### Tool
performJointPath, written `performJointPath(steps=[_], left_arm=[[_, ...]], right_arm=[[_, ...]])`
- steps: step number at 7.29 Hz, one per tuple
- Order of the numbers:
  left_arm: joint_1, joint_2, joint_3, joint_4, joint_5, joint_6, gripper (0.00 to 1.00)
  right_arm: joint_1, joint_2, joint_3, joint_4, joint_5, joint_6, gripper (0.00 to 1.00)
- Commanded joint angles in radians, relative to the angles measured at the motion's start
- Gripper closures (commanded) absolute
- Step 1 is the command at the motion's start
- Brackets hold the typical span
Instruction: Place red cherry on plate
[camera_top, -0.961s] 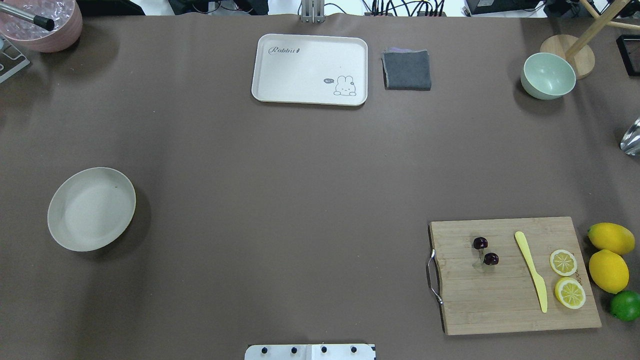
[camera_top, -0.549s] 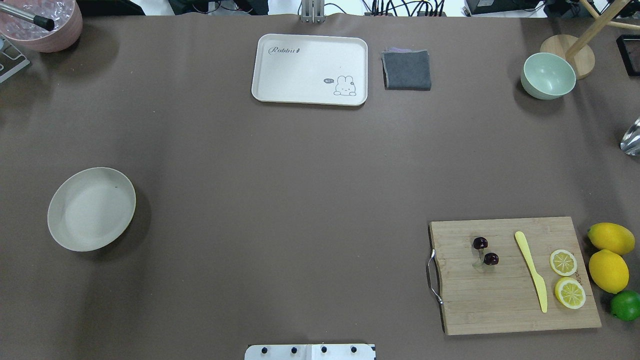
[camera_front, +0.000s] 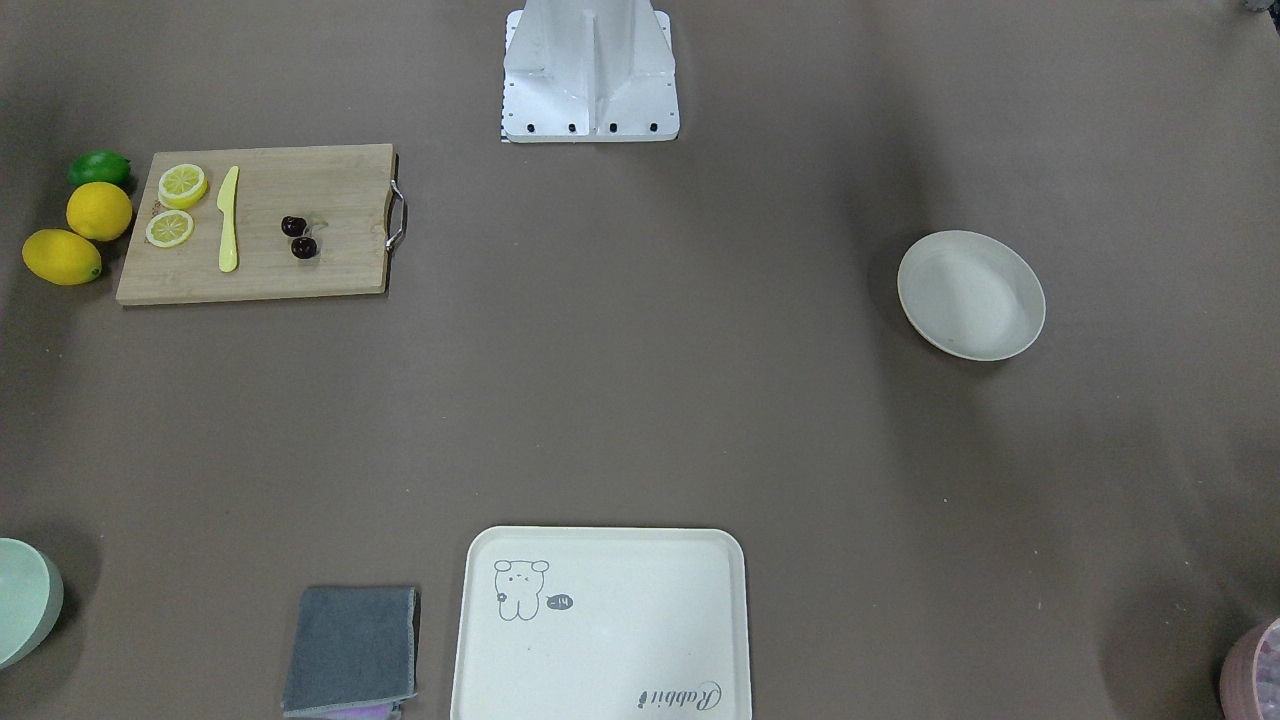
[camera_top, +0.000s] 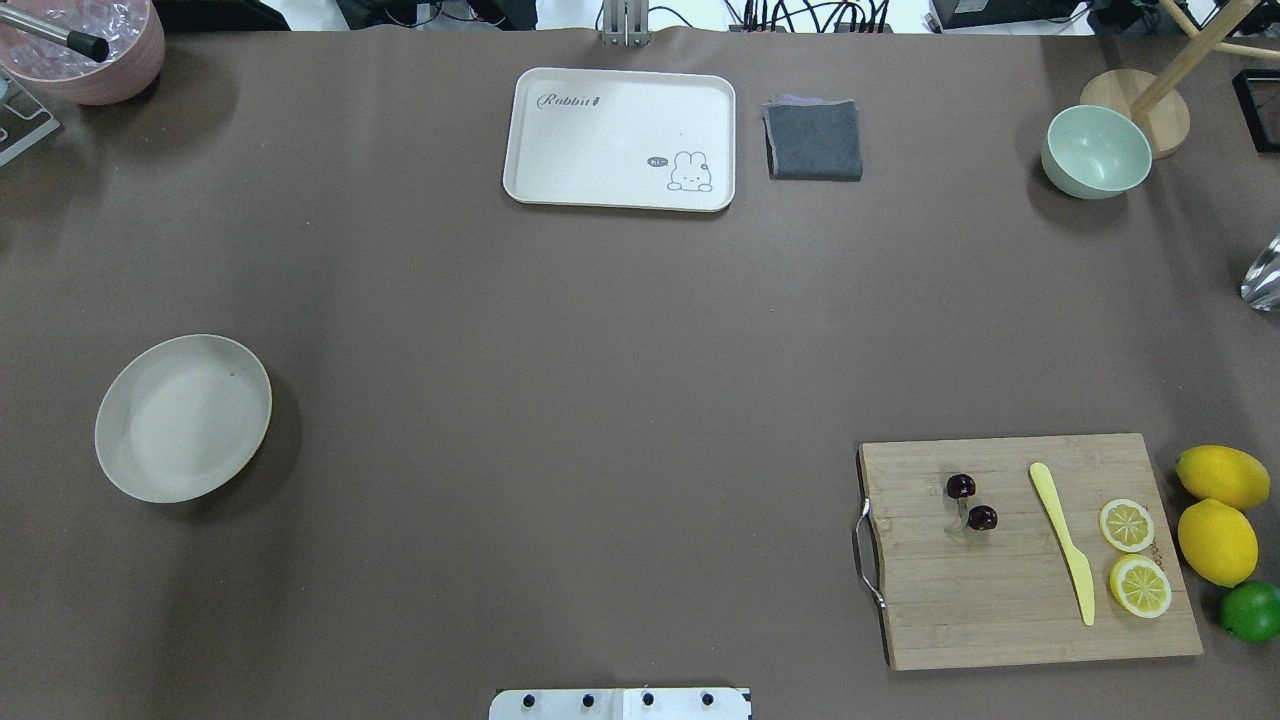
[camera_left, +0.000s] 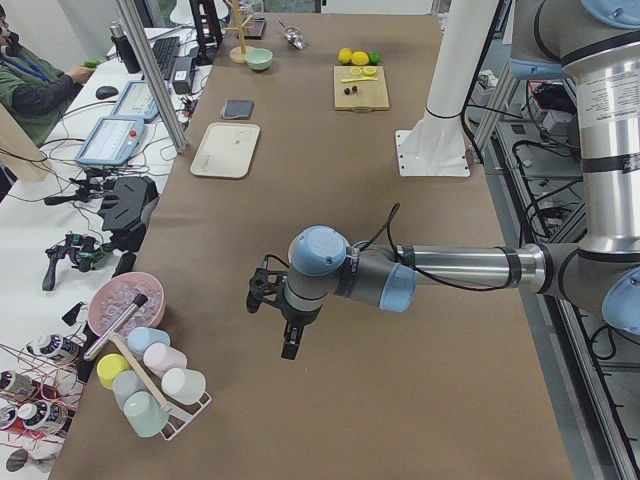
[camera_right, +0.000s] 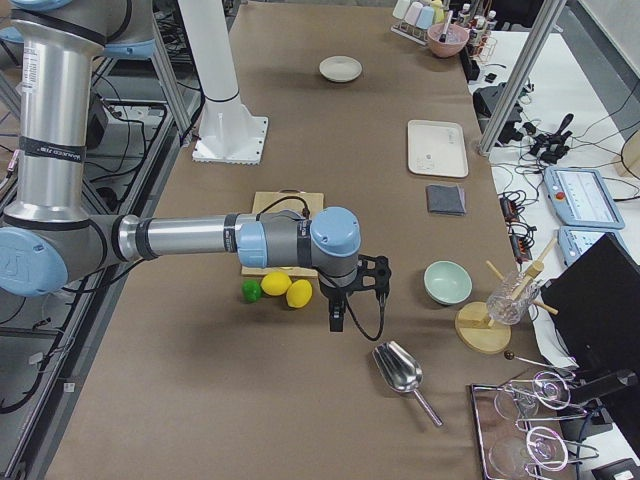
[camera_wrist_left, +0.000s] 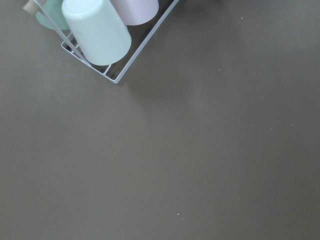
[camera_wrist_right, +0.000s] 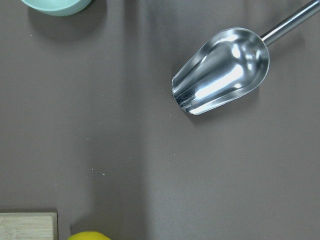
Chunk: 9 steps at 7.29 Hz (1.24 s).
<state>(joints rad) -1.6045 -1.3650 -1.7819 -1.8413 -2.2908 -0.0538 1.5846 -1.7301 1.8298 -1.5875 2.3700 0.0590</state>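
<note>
Yellow knife (camera_top: 1062, 541) on cutting board (camera_top: 1000, 620); lemons (camera_top: 1217, 541) beside it

Left arm (camera_left: 450, 268): extending level, left gripper (camera_left: 288, 350) hanging downward. Right arm (camera_right: 190, 238): extending level, right gripper (camera_right: 335, 322) hanging downward. Both grips open.

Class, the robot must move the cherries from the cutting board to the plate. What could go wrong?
1. The cherries are small, glossy and joined by thin stems, so a grip may slip.
2. The knife lies near them on the cutting board and might get nudged.
3. The plate sits far across the table, so a loose hold could drop them.
</note>
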Motion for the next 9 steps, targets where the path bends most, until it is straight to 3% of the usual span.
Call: performJointPath(steps=[1, 7, 8, 9], left_arm=[[0.005, 0.0, 0.013, -0.003, 0.004, 0.006, 0.02], [0.058, -0.028, 0.058, -0.071, -0.168, -0.003, 0.02], [0.108, -0.031, 0.056, -0.135, -0.173, -0.05, 0.02], [0.167, -0.023, 0.061, -0.294, -0.165, -0.246, 0.02]], right_arm=[[0.0, 0.009, -0.001, -0.002, 0.0, 0.005, 0.0], [-0.009, 0.02, -0.007, 0.001, 0.002, 0.012, 0.0], [-0.017, 0.02, -0.007, 0.003, 0.002, 0.012, 0.0], [-0.024, 0.02, -0.009, 0.003, 0.0, 0.012, 0.0]])
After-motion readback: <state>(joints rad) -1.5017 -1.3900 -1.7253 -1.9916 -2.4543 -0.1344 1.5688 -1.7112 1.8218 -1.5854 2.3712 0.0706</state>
